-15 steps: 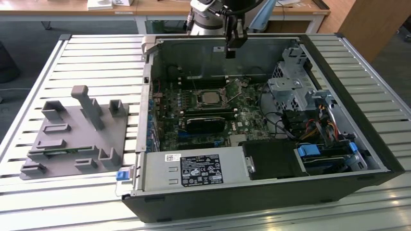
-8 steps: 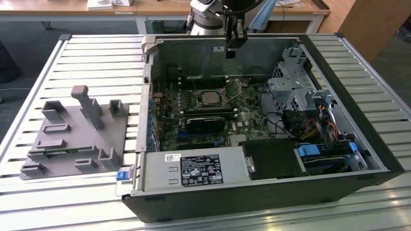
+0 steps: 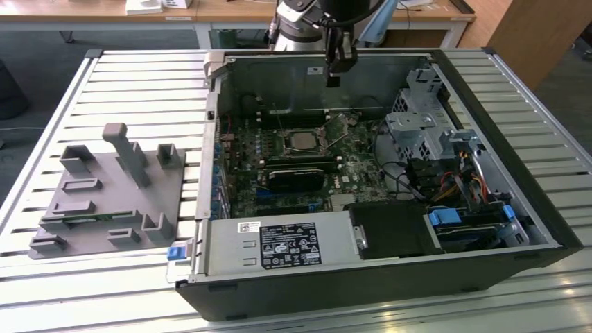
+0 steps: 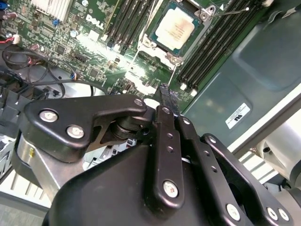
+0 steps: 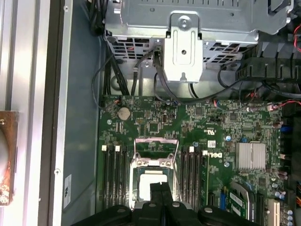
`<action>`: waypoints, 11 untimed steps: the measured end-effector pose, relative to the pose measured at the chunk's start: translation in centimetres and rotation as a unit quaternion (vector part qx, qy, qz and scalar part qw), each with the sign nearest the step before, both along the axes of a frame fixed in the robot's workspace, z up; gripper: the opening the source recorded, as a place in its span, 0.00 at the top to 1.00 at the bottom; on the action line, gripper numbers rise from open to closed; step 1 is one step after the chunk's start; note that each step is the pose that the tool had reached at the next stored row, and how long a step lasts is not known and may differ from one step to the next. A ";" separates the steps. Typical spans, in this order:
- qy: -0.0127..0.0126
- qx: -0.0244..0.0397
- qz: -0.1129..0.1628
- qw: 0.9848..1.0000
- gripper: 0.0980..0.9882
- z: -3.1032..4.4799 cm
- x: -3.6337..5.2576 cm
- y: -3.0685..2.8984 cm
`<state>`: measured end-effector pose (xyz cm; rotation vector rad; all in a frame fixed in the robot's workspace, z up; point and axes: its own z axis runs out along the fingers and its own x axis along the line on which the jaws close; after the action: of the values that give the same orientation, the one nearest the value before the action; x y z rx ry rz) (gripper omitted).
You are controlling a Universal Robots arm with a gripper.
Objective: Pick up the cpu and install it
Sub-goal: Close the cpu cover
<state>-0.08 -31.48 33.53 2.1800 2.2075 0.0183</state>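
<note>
Broadly, the slatted surface (image 3: pixel 120 69) carries an open computer case (image 3: pixel 370 295), with a grey tray (image 3: pixel 93 201) at nine o'clock of it in the exterior view. On the green motherboard (image 3: pixel 351 149) inside, the cpu (image 3: pixel 301 141) (image 4: pixel 175 26) sits in its socket (image 4: pixel 151 42). The gripper (image 3: pixel 334 82) hangs toward one o'clock of the cpu, apart from it, its fingers (image 4: pixel 167 122) clenched on nothing.
</note>
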 end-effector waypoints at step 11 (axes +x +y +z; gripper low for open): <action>0.001 0.000 0.000 1.000 0.99 -1.76 1.07 0.01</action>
<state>0.99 -31.48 31.78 2.1805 2.2080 0.0170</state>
